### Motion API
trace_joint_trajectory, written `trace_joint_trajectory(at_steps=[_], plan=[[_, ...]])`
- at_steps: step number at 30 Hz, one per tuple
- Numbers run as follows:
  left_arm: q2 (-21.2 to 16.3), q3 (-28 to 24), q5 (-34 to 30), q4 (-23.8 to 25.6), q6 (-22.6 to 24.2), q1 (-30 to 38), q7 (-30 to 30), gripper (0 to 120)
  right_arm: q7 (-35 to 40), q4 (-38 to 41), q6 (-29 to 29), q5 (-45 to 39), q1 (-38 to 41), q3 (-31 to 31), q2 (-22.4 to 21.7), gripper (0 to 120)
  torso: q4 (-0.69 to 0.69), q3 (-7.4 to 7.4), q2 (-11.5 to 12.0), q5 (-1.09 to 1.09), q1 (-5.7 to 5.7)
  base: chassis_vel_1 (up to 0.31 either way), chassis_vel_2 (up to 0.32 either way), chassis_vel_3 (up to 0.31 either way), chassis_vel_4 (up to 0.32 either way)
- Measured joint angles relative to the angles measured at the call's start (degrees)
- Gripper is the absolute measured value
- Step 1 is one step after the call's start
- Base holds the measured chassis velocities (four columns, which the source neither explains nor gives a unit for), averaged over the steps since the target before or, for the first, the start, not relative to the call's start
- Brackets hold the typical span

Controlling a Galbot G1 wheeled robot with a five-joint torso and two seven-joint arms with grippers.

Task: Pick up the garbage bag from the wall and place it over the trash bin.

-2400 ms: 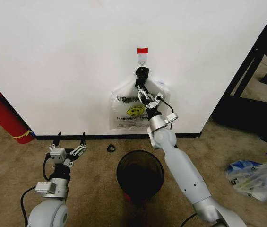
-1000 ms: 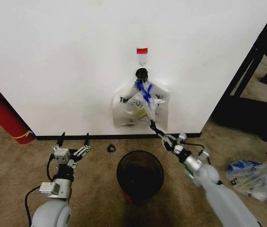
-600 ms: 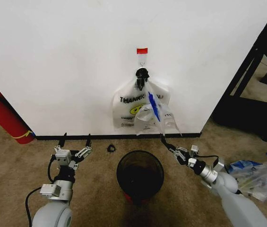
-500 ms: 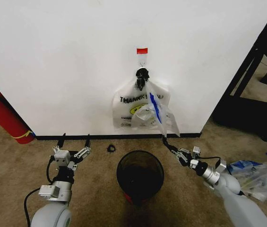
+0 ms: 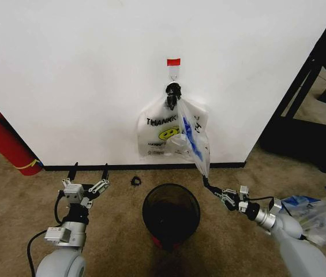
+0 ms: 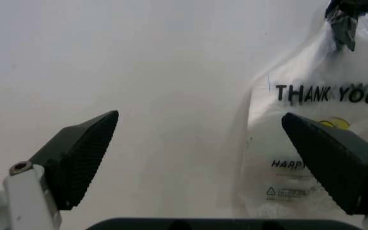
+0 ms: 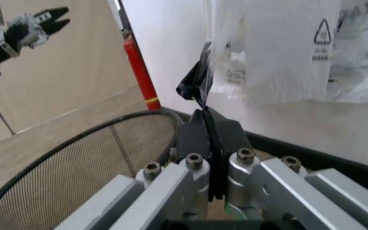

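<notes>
The left gripper [image 5: 86, 173] waits low over the carpet, fingers spread wide and empty. The right gripper [image 5: 208, 184], just right of the bin [image 5: 171, 214], pinches the bag [image 5: 190, 138] by its lower corner, drawing it taut from the hook [image 5: 174, 72] on the wall [image 5: 93, 75].

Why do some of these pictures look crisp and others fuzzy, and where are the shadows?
Head view: even light, soft shadow inside the trash bin; the garbage bag looks sharp. Left wrist view: the left gripper fingers are big and blurred, while the "THANK YOU" print is readable. Right wrist view: the right gripper is sharp and close, the bin's mesh softer.
</notes>
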State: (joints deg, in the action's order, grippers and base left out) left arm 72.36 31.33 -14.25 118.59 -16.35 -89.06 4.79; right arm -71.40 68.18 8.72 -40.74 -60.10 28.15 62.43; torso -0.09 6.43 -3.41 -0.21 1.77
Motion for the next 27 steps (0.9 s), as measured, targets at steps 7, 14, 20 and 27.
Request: trace_joint_trajectory(at_steps=[7,14,20,27], plan=[[-0.2,-0.7,0.0,-0.6,0.1,0.7,0.0,100,-1.3,2.3,1.8,-5.0,0.0,0.1,-0.1,0,0.01,0.00,0.0,0.01,0.00,0.000,0.000,0.000,0.000],[-0.8,-1.2,0.0,-1.2,0.2,1.9,-0.1,100,-15.6,3.6,1.1,-7.1,1.2,3.3,-2.4,21,0.00,0.00,0.0,0.00,0.00,0.000,0.000,0.000,0.000],[-0.6,-1.8,0.2,-2.2,-0.2,2.2,-0.1,100,-15.2,5.8,1.3,-8.7,2.1,4.1,-4.4,44,-0.01,0.00,0.0,0.00,0.00,0.000,0.000,0.000,0.000],[-0.5,-2.4,0.3,-3.6,-0.5,3.2,-0.1,100,23.4,13.1,12.8,-4.6,2.9,-7.2,-3.8,69,0.00,0.00,0.0,-0.01,0.00,0.000,0.000,0.000,0.000]])
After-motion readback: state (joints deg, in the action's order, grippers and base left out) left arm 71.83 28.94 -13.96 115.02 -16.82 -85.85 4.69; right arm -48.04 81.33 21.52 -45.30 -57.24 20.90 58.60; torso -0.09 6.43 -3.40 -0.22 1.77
